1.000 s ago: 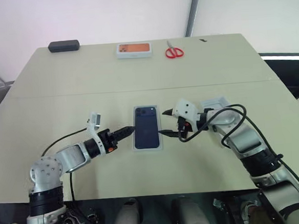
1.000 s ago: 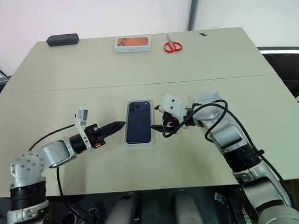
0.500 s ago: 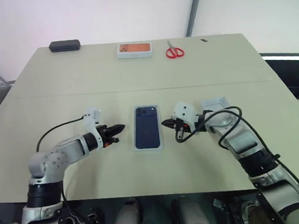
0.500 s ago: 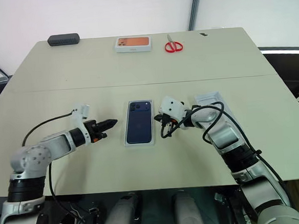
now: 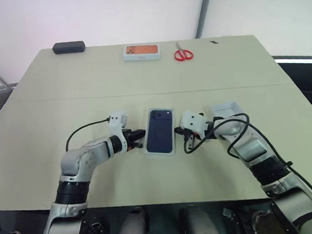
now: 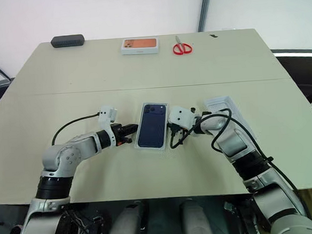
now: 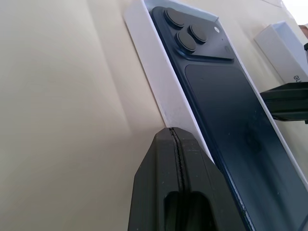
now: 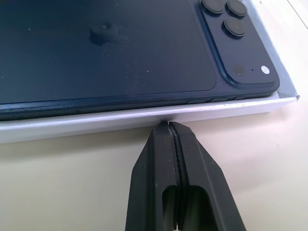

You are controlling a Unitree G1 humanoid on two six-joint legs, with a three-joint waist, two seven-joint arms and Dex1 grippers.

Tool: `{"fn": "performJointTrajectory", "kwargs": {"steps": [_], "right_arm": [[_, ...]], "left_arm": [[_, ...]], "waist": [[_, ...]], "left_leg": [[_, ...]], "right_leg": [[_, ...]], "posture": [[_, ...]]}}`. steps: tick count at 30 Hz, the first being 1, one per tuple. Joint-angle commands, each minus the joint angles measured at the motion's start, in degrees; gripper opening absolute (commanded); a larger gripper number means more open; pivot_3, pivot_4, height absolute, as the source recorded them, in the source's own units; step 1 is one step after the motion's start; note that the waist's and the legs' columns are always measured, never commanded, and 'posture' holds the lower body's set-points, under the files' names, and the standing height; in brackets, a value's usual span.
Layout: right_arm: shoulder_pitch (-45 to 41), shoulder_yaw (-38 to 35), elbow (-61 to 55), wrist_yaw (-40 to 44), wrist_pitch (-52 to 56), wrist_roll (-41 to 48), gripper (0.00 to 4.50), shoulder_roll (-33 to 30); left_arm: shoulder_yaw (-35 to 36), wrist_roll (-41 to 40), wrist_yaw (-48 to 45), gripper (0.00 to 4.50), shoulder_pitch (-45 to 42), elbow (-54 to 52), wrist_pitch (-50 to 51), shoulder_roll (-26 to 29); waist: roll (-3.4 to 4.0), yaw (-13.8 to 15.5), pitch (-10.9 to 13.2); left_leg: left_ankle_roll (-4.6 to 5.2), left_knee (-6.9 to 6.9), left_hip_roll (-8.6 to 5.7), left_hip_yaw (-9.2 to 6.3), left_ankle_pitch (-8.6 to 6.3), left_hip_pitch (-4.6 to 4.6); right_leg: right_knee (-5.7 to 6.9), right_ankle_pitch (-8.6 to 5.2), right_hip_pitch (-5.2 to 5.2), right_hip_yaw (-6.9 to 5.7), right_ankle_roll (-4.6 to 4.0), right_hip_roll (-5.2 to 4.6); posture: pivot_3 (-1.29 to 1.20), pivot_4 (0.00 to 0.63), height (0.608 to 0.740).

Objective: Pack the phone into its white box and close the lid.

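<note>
The phone, dark navy with its camera cluster at the far end, lies back up in a shallow white cardboard tray at the table's middle. I cannot tell whether this tray is the white box or the lid. My left gripper is shut, its tip against the tray's left wall. From the other side my right gripper, also shut, touches the right wall. A second shallow white cardboard piece with a greyish inside lies beside my right forearm.
At the table's far edge lie red scissors, a white box with an orange picture and a black case. Bare tabletop stretches to the left.
My left gripper swung right up to the tray's left wall. The right gripper closed and sank a little. The tray with the phone slid slightly right and turned a bit.
</note>
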Motion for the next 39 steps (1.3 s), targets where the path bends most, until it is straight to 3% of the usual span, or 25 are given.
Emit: {"fn": "performJointTrajectory", "kwargs": {"steps": [1,15,21,29,39], "right_arm": [[-1.7,-1.0,0.6,1.1,-3.1,-1.0,0.03,-2.2],[-0.2,-5.1,2.3,4.2,-5.5,-1.3,0.03,-9.7],[0.9,-5.9,0.6,4.5,-4.4,-1.4,0.03,-9.9],[1.1,-5.8,1.4,3.8,-5.1,-2.8,0.03,-10.2],[-0.9,-6.8,2.5,3.0,-5.0,-2.8,0.03,-10.4]], "left_arm": [[-3.5,1.4,-3.7,0.0,-4.6,2.1,-2.7,-4.2],[-8.0,10.4,-10.3,0.0,-10.4,13.5,-8.1,-12.8],[-6.6,13.3,-12.4,0.0,-13.1,19.3,-11.0,-12.0],[-8.1,14.6,-14.6,0.0,-10.9,16.6,-10.6,-12.1],[-2.2,16.8,-8.6,0.0,-11.7,20.8,-15.5,-11.9]], "waist": [[-0.01,0.1,0.0],[-0.05,-0.1,0.0],[-0.05,-0.1,0.0],[-0.05,-0.2,0.0],[-0.05,-0.3,0.0]], "left_leg": [[0.0,0.02,-0.01,0.0,0.0,0.0],[0.0,0.03,-0.04,0.06,0.0,0.0],[0.0,0.05,-0.03,0.06,0.0,0.01],[0.0,0.05,-0.02,0.05,0.0,0.01],[0.0,0.06,0.0,0.04,0.0,0.02]], "right_leg": [[-0.01,0.0,0.02,-0.01,0.0,-0.01],[-0.05,0.0,0.09,-0.13,0.03,0.01],[-0.03,0.0,0.1,-0.14,0.03,0.03],[-0.01,0.0,0.09,-0.14,0.04,0.04],[0.01,0.0,0.08,-0.13,0.04,0.06]], "posture": [[0.0,0.15,0.74],[0.0,0.15,0.74],[0.0,0.15,0.74],[0.0,0.15,0.74],[0.0,0.15,0.74]]}}
